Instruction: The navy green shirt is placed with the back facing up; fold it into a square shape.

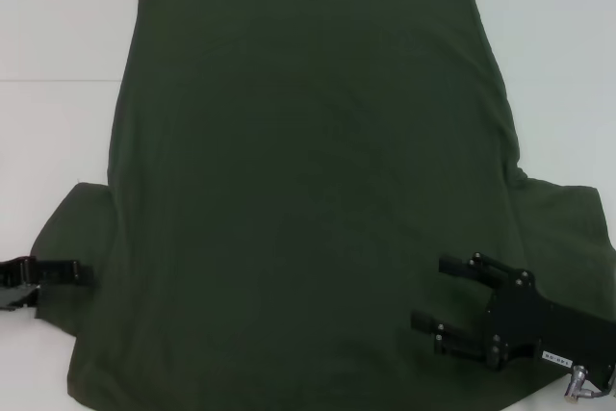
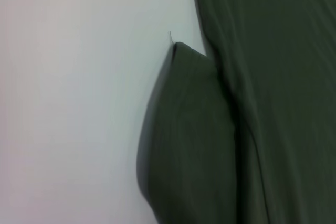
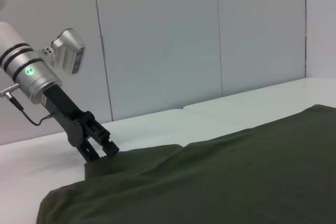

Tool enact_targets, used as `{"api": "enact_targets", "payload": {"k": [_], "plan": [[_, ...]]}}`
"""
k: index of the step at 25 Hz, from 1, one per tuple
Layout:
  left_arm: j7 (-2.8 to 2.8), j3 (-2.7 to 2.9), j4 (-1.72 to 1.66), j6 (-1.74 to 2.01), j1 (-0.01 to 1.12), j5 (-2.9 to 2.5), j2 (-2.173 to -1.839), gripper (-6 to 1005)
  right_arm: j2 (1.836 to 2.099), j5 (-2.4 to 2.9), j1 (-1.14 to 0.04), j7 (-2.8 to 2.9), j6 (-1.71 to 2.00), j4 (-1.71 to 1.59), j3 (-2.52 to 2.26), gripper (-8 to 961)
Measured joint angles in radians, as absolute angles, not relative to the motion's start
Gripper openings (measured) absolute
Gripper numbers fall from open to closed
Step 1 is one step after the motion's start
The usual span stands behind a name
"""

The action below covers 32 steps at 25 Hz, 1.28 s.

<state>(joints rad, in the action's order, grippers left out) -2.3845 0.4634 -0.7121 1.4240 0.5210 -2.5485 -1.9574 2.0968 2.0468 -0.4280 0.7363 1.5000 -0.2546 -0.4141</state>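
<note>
The navy green shirt (image 1: 308, 190) lies spread flat on the white table (image 1: 58, 26), plain side up, its hem at the far side and both sleeves sticking out at the near left and near right, so no fold looks made yet; the step in hand seems to be taking hold of the sleeves for the first fold inward. The left gripper (image 1: 82, 273) sits low at the near left, right at the outer edge of the left sleeve (image 2: 184, 140). In the right wrist view its fingertips (image 3: 104, 149) are wide open at the cloth edge, not yet pinching the fabric. The right gripper (image 1: 433, 294) hovers over the shirt body near the right sleeve (image 1: 568, 228), its two fingers (image 1: 467, 267) spread wide apart, holding nothing. Next, each gripper likely needs a firm pinch on its sleeve edge, then a carry toward the shirt's middle while keeping the cloth smooth.
</note>
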Motion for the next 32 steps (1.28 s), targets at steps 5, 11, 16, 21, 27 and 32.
{"api": "enact_targets", "payload": {"k": [5,11,16,21,27,32], "plan": [[-2.383,0.464,-0.713,1.422,0.525,-2.552,-1.962,945,2.097,2.046,-0.428,0.736,1.501,-0.255,-0.414,852],[-2.389,0.468,-0.718,1.396,0.523,-2.559,-1.967,871,2.096,2.045,-0.426,0.736,1.508,-0.255,-0.414,852],[-2.391,0.474,-0.718,1.376,0.525,-2.565,-1.969,723,2.095,2.043,-0.426,0.736,1.510,-0.255,-0.414,852],[-2.395,0.474,-0.719,1.373,0.528,-2.568,-1.970,532,2.095,2.043,-0.427,0.736,1.511,-0.255,-0.414,852],[-2.404,0.474,-0.720,1.365,0.532,-2.568,-1.969,278,2.095,2.043,-0.428,0.736,1.511,-0.255,-0.413,852],[-2.402,0.473,-0.721,1.366,0.536,-2.563,-1.969,91,2.095,2.043,-0.428,0.738,1.512,-0.255,-0.412,852]]}}
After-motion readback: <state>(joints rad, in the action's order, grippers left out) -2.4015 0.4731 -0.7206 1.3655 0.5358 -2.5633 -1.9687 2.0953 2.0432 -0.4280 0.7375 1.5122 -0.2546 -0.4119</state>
